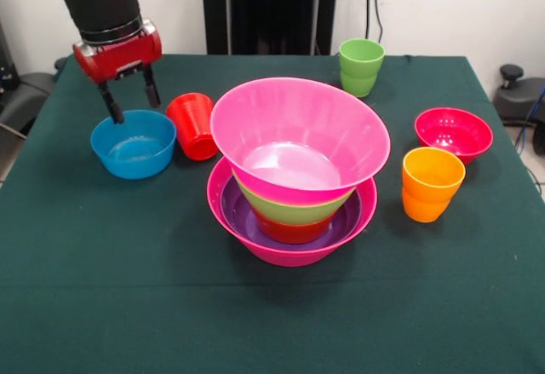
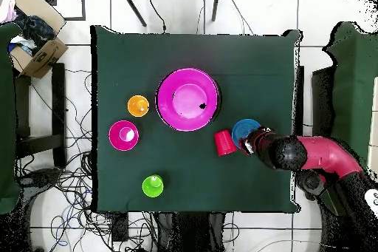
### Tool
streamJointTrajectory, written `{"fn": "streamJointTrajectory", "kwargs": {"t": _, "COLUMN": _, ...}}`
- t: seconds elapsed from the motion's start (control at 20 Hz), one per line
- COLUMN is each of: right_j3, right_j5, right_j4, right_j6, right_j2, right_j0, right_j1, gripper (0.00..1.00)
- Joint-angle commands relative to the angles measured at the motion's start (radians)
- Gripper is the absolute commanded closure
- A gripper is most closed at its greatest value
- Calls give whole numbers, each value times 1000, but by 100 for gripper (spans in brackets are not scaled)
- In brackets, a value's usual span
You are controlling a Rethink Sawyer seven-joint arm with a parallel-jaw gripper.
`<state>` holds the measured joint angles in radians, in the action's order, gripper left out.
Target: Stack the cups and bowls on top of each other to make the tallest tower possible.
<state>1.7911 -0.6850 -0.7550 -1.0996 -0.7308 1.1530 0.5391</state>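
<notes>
The tower (image 1: 294, 178) stands mid-table: a hot-pink base bowl (image 1: 289, 250) holds a purple bowl, an orange-red bowl and a lime green bowl. A second large hot-pink bowl (image 1: 298, 131) sits tilted on top. The tower also shows in the overhead view (image 2: 188, 100). My gripper (image 1: 130, 101) is open and empty, its fingertips at the far rim of the blue bowl (image 1: 134, 146). The red cup (image 1: 193, 125) stands right beside that bowl. The green cup (image 1: 361, 66), orange cup (image 1: 432, 183) and crimson bowl (image 1: 453, 134) stand apart on the other side.
The green cloth table (image 1: 102, 306) has bare room at the front. The black pedestal (image 1: 271, 8) is at the far edge. In the overhead view, a cardboard box (image 2: 37, 42) sits off the table's corner and cables lie on the floor.
</notes>
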Motion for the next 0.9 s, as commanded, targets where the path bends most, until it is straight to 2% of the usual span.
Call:
{"fn": "streamJointTrajectory", "kwargs": {"t": 0.05, "right_j3": 17, "right_j5": -256, "right_j4": 7, "right_j6": 498, "right_j2": -78, "right_j0": 47, "right_j1": -136, "gripper": 0}}
{"fn": "streamJointTrajectory", "kwargs": {"t": 0.3, "right_j3": 3, "right_j5": -238, "right_j4": -56, "right_j6": 545, "right_j2": -105, "right_j0": 62, "right_j1": -148, "gripper": 0}}
{"fn": "streamJointTrajectory", "kwargs": {"t": 0.7, "right_j3": 31, "right_j5": -201, "right_j4": -69, "right_j6": 522, "right_j2": -135, "right_j0": 60, "right_j1": -124, "gripper": 0}}
{"fn": "streamJointTrajectory", "kwargs": {"t": 0.9, "right_j3": 22, "right_j5": -172, "right_j4": -80, "right_j6": 546, "right_j2": -156, "right_j0": 71, "right_j1": -130, "gripper": 0}}
